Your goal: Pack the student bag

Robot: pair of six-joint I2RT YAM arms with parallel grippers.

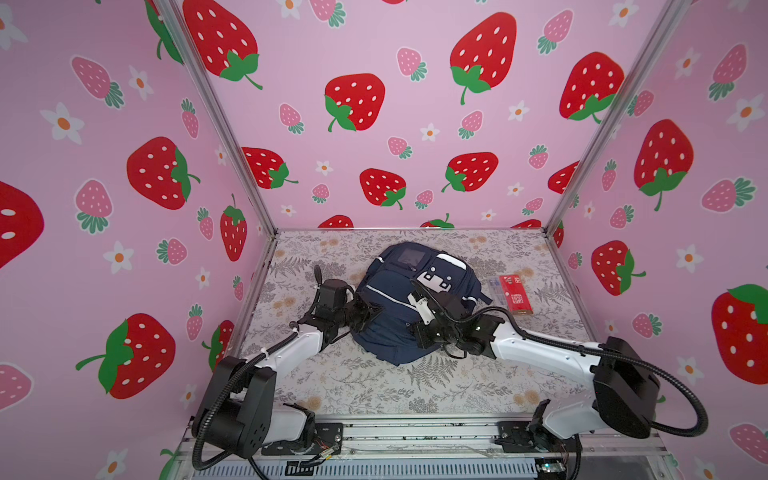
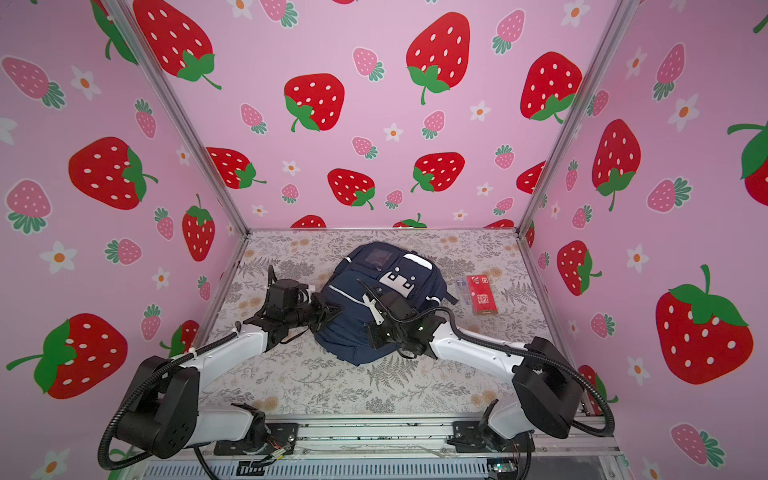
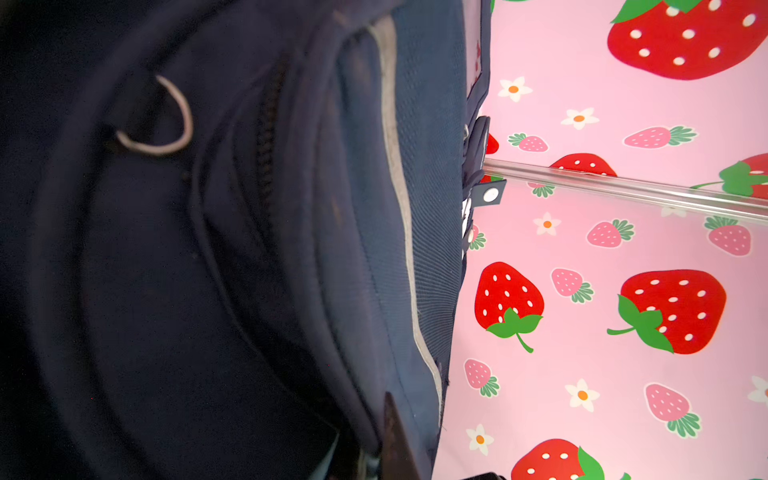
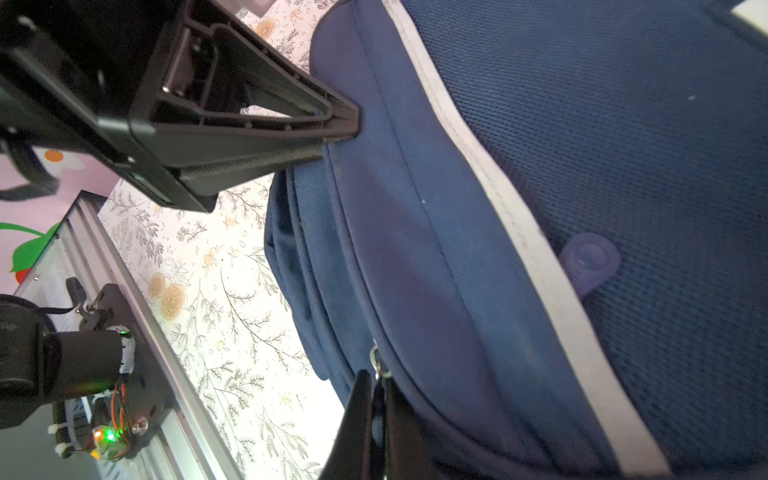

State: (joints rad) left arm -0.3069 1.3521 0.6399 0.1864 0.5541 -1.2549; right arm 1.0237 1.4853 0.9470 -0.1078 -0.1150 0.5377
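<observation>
The navy-blue fabric backpack [image 1: 386,332] is trimmed with thin white stripes; pink wall panels [image 1: 415,124] are printed with red strawberries, the pale tabletop [image 1: 374,386] with grey ferns.

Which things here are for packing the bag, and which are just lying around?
For the job:
- bag
- zip pull, pinched by the right end effector
- left end effector, shut, tip against the bag
- red box and clear case beside the bag, probably meant to go in

Just there:
- flowery cloth
- strawberry walls
</observation>
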